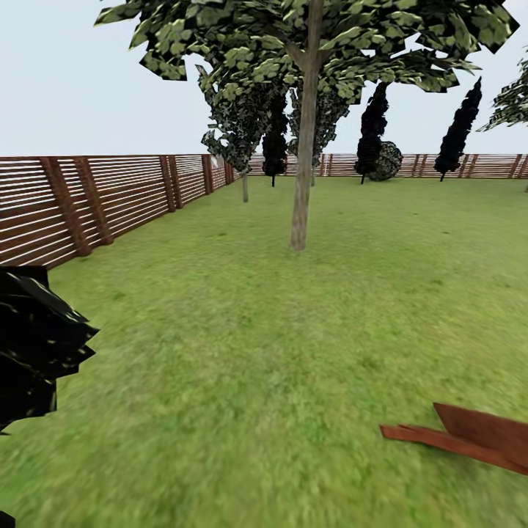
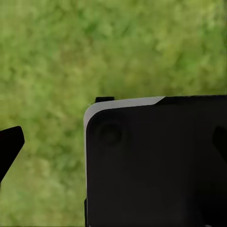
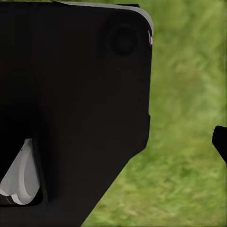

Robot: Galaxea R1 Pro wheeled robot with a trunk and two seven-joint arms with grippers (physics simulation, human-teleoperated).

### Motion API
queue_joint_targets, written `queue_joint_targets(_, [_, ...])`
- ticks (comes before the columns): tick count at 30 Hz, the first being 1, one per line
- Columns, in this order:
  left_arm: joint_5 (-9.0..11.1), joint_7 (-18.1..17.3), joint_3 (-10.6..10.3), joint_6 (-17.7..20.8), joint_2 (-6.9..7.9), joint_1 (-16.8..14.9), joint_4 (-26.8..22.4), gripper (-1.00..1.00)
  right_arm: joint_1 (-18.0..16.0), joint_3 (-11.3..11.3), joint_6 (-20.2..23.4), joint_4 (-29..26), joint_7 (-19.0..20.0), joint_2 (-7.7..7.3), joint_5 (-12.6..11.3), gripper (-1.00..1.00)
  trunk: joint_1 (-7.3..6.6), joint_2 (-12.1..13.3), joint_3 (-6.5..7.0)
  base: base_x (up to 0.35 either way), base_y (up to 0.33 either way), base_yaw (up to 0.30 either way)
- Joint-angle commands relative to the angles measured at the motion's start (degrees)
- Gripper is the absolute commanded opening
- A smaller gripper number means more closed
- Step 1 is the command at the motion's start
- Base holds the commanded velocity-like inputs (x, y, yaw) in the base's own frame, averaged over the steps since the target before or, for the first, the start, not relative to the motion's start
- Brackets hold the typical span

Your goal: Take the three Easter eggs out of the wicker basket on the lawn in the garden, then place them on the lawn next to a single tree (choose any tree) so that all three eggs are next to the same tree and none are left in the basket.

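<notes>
Head view, left to right. Dark spiky foliage clump (image 1: 37, 345) at left edge, low. Brown slatted fence (image 1: 110, 198) running back along left side, then across the far end. Wide green lawn (image 1: 242, 367) everywhere in the middle. Tall tree (image 1: 299, 198) with grey-brown mottled trunk straight ahead, slightly right of centre, upright, canopy overhead; a smaller tree (image 1: 244, 187) behind it near the fence corner. Dark narrow cypresses (image 1: 458, 136) along far fence, right. Reddish-brown flat pieces (image 1: 469, 436) lying on grass at lower right, identity unclear.

No Easter eggs, no wicker basket visible in these frames; location cannot be given from here.

Left wrist view: dark robot body panel (image 2: 156, 161) over blurred grass, one black tip (image 2: 10, 144) at the frame edge. Right wrist view: same kind of dark panel (image 3: 71, 109), grass beside it, black tip (image 3: 221, 142) at the edge. Left gripper, right gripper: spread or pressed together cannot tell; nothing seen pinched.

Judgement: transit phase, arms apparently tucked. Key relation: tree trunk dead ahead and well apart across open grass; neither arm clearly nearer. Basket first needs finding, likely by turning the base.
</notes>
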Motion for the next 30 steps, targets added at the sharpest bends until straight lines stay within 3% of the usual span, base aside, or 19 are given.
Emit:
queue_joint_targets(1, [0.0, 0.0, -0.1, -0.2, 0.01, 0.0, 0.0, 1.00, 0.0, 0.0, -0.1, -0.1, 0.0, 0.01, 0.0, 1.00, 0.03, 0.0, -0.06, 0.192, 0.000, 0.000])
queue_joint_targets(19, [0.0, 0.0, -0.1, -0.2, 0.01, 0.0, 0.0, 1.00, 0.0, 0.0, -0.1, 0.0, 0.0, 0.01, 0.0, 1.00, 0.03, 0.0, -0.06, 0.188, -0.002, 0.000])
queue_joint_targets(30, [0.0, 0.0, -0.1, -0.2, 0.03, 0.0, 0.0, 1.00, 0.0, 0.0, -0.1, 0.0, 0.0, 0.01, 0.0, 1.00, 0.03, 0.0, -0.06, 0.154, -0.090, 0.000])
